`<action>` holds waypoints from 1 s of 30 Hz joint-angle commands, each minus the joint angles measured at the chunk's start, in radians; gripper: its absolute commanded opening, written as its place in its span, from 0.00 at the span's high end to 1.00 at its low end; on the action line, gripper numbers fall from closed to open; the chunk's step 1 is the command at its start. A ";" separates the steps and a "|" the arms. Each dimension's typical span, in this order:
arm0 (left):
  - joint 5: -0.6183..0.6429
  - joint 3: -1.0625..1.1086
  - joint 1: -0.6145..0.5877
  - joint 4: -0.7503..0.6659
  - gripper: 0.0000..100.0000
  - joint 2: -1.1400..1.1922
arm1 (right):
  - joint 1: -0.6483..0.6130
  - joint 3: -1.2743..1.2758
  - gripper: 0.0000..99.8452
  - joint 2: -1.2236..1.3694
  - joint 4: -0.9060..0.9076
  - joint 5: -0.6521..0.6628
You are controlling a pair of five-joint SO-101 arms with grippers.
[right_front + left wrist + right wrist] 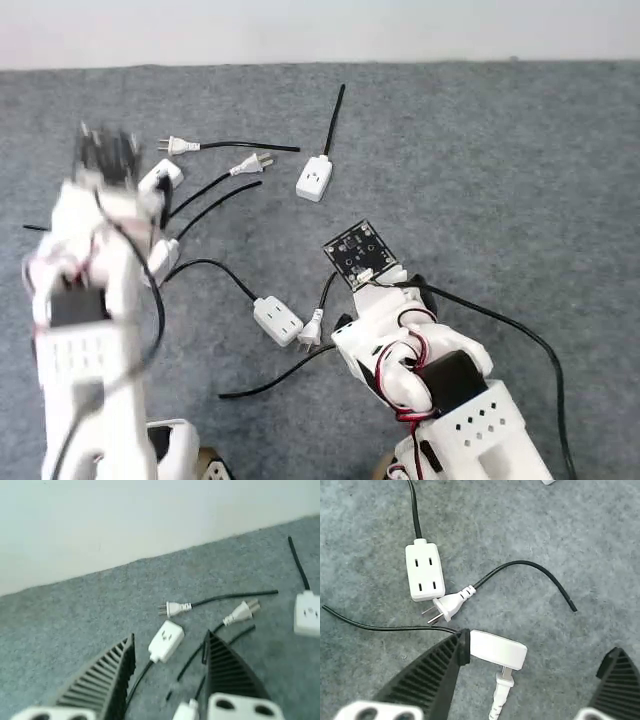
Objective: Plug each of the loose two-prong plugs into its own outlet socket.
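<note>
Lying loose on carpet (500, 150): three two-prong plugs (178, 146).

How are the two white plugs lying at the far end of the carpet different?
The left plug points its prongs left; the right plug points its prongs right. The left plug's cord runs straight sideways; the right plug's cord slants back toward the near side. Both are white, with black cords, lying loose.

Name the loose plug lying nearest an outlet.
The plug right at the corner of the double outlet; the two far plugs lie farther from any.
</note>
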 commanded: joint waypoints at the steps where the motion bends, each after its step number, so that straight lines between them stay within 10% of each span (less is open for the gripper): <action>1: 0.080 -0.311 -0.008 -0.129 0.77 0.384 | 0.025 -0.061 0.59 -0.002 -0.001 -0.006; 30: 0.155 -2.049 -0.081 -0.094 0.77 2.127 | 0.021 0.086 0.59 -0.002 -0.128 -0.012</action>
